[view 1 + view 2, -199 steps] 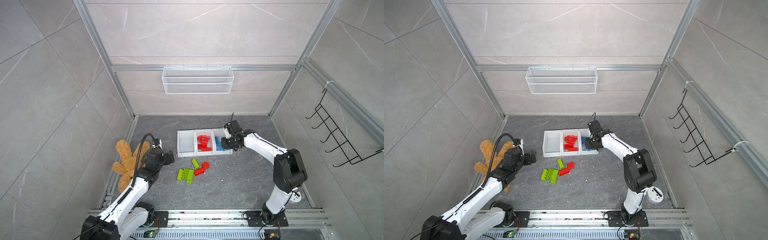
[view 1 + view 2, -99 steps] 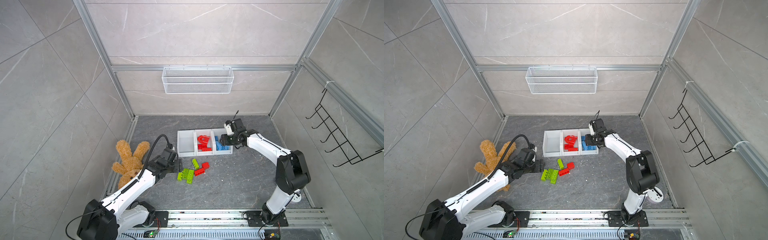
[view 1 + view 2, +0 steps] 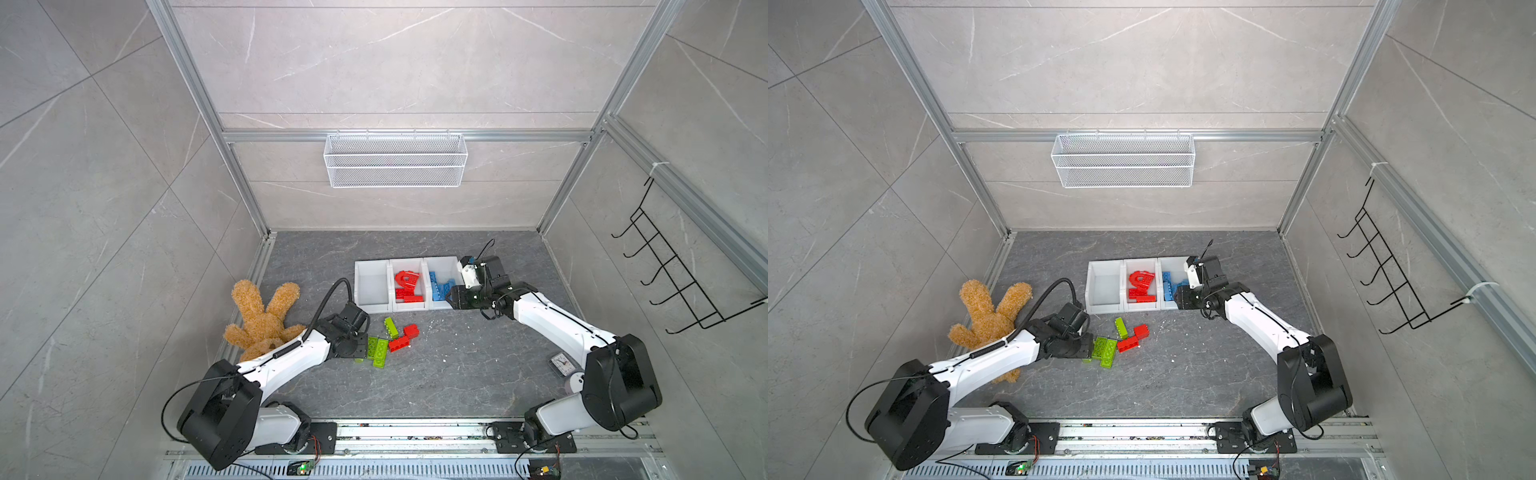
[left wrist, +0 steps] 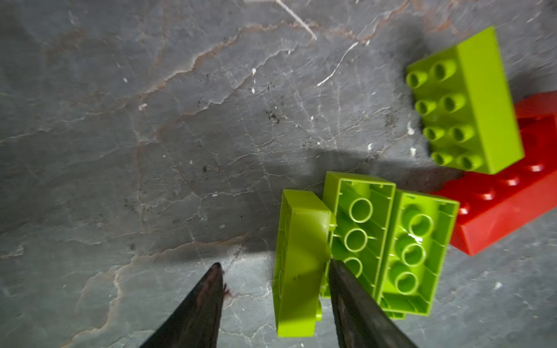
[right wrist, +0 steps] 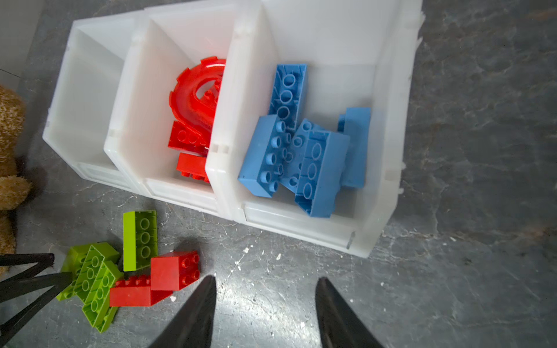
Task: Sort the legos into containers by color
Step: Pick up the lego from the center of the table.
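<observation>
Legos (image 3: 378,349) lie loose on the bench (image 3: 457,374), right at the left hand (image 4: 273,263). This hand is open and low over the bench. One green lego (image 4: 298,265) stands on its thin side between the two fingers. One finger (image 4: 346,289) sits right against it. The other finger (image 4: 208,298) is apart from it, so the hand does not squeeze it. Just beside that lego lie two more green legos (image 4: 388,241), upside down and side by side, touching each other. A little farther out, a fourth green lego (image 4: 470,102) lies on its side, just beside a long red lego (image 4: 500,211). A short red lego (image 5: 174,271) touches the long one.

The right hand (image 5: 265,277) is open too and holds nothing. It hangs above the bench just in front of the containers (image 3: 372,286), near the right end of the row. The bin (image 5: 295,221) nearest this hand holds blue legos (image 5: 301,150) in a jumbled heap. The middle bin (image 5: 180,191) holds red legos (image 5: 187,138), and one is an arch (image 5: 193,90). A brown plush toy (image 3: 262,320) lies beside the left arm, apart from the bins. A white wire basket (image 3: 395,160) hangs on the back wall.
</observation>
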Robot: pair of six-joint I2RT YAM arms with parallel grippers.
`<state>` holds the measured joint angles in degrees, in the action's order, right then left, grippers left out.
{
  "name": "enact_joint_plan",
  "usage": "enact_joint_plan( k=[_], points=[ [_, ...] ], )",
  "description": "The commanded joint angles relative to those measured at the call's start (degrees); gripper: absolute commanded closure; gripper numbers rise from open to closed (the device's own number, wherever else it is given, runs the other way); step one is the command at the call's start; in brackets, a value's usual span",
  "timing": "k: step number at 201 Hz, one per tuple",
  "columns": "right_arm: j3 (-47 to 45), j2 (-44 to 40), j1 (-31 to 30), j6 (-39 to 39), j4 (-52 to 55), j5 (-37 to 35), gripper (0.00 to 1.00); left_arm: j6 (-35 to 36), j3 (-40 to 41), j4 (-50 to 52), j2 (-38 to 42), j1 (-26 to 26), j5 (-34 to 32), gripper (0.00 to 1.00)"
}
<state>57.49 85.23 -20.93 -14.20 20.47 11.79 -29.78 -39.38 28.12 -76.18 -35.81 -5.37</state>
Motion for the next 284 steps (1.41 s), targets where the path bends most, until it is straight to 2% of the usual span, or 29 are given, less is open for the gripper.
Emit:
enact_joint_plan(
  k=[1,26,73,113,188,252,284],
  points=[
    [-1.68,-2.02,-0.08,-1.95,-2.47,1.74,0.44,1.56,-1.06,-0.81,-1.38,-0.26,0.04,0.44],
    [-2.87,-1.91,0.00,-3.12,-4.38,4.15,0.45,1.44,-1.40,-0.95,-2.44,-0.25,-0.67,0.53],
    [-3.83,-2.39,-0.04,-3.23,-4.49,4.03,0.45,0.94,-1.47,-0.80,-1.50,-0.30,-1.03,0.68],
    [-4.31,-2.35,0.00,-3.12,-4.69,4.02,0.45,0.79,-1.27,0.40,-0.02,-0.11,-3.64,0.68],
    [-5.24,-2.68,-0.04,-3.18,-4.87,4.91,0.46,1.13,-2.80,1.52,-5.26,-0.08,-4.54,0.64],
    [-6.16,-4.63,-0.12,-3.16,-5.00,4.47,0.45,2.52,-7.16,4.80,0.10,-0.11,-4.78,0.82],
    [-6.92,-5.49,-0.09,-3.60,-5.13,4.85,0.46,5.35,-13.97,8.39,0.04,-0.13,-6.63,0.83]
  ],
)
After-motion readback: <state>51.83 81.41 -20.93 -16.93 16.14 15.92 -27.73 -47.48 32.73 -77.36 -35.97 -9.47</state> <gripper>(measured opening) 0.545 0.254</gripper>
